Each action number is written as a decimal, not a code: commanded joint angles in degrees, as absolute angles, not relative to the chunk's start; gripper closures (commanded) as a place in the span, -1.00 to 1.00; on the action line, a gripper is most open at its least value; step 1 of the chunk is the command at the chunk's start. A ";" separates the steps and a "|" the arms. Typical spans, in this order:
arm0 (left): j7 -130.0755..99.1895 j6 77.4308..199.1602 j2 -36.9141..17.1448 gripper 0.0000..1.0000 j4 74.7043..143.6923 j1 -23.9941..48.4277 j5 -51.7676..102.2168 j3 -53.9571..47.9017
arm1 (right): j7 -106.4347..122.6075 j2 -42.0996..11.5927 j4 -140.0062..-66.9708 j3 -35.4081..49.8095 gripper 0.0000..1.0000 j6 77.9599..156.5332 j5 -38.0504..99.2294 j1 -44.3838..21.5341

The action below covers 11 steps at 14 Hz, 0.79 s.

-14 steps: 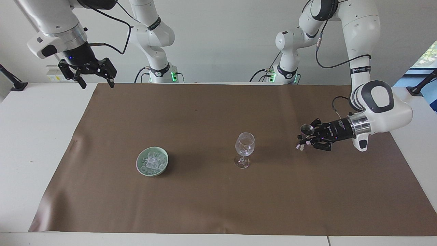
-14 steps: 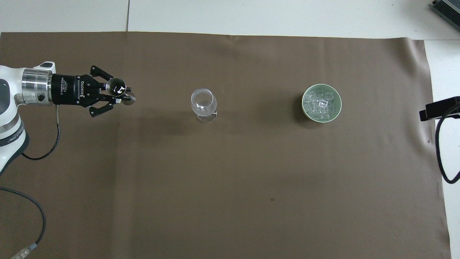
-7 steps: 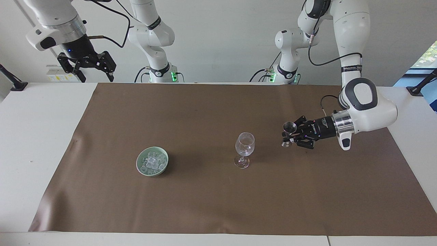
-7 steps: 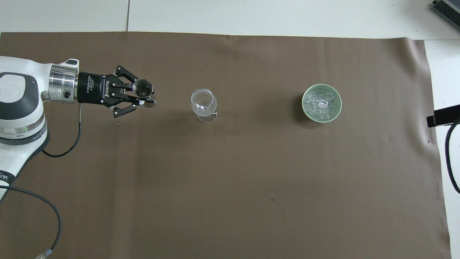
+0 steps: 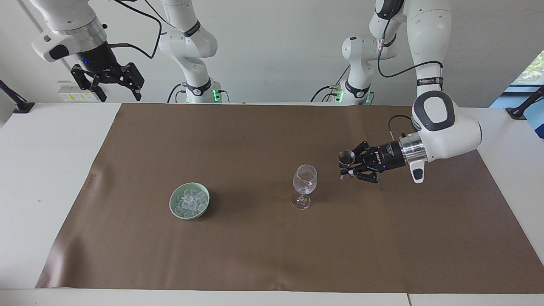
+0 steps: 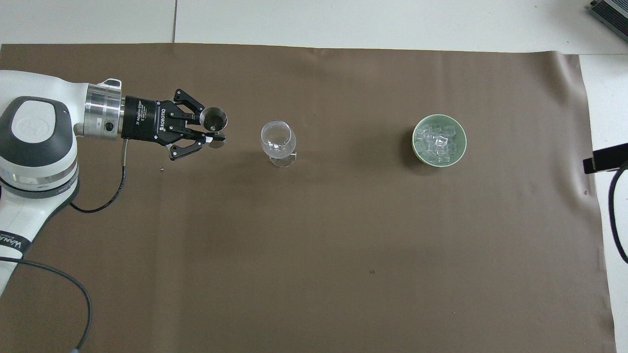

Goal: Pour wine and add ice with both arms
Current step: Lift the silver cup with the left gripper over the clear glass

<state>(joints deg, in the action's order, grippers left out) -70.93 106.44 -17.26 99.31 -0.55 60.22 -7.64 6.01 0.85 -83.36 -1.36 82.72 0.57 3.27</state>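
A: We see bare brown mat (image 5: 272, 255) all around the wine glass (image 5: 304, 183) and out to its edges.

B: Our left gripper (image 5: 349, 166) is clamped on the jigger (image 5: 346, 158), upright in the air over the mat just beside the glass, toward the left arm's end.

A: Our right gripper (image 5: 115, 87) waits with fingers spread, empty, above the mat's corner.

B: We count one glass, one jigger, one green bowl (image 5: 173, 204) heaped with ice (image 5: 190, 200), toward the right arm's end.
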 commanded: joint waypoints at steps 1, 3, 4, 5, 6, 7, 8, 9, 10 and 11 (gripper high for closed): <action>-74.70 109.15 -15.65 1.00 99.93 1.67 58.02 -6.85 | 6.24 1.67 -84.29 -1.23 -1.00 83.06 1.41 3.25; -75.49 109.51 -15.64 1.00 99.76 2.11 57.04 -6.77 | 6.24 1.67 -84.29 -1.23 -1.00 83.06 1.41 3.25; -76.54 110.21 -15.64 1.00 99.67 2.98 56.26 -6.68 | 6.33 1.67 -84.29 -1.23 -1.00 83.06 1.41 3.25; -77.51 110.82 -15.64 1.00 99.41 3.16 54.42 -6.77 | 6.33 1.67 -84.29 -1.23 -1.00 83.06 1.41 3.25; -77.78 110.92 -15.64 1.00 99.23 3.16 53.27 -6.85 | 6.33 1.67 -84.46 -1.23 -1.00 83.06 1.41 3.34; -77.87 111.00 -15.64 1.00 99.23 3.34 53.17 -6.86 | 6.33 1.67 -84.29 -1.23 -1.00 83.06 1.32 3.34; -78.22 111.79 -15.64 1.00 99.14 3.43 53.09 -6.86 | 6.33 1.67 -84.29 -1.23 -1.00 83.06 1.32 3.34; -79.09 112.58 -15.73 1.00 99.14 3.51 52.91 -7.03 | 6.24 1.67 -84.29 -1.23 -1.00 83.06 1.41 3.34; -79.71 113.02 -15.65 1.00 99.23 4.65 52.91 -6.94 | 6.24 1.67 -84.29 -1.23 -1.00 83.06 1.41 3.34; -80.50 113.64 -15.64 1.00 99.23 5.01 53.00 -6.94 | 6.24 1.67 -84.29 -1.23 -1.00 83.06 1.41 3.34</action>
<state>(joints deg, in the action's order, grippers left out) -77.47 111.82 -16.61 99.22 2.99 54.24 -7.63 6.01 0.85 -83.36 -1.27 82.72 0.61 3.12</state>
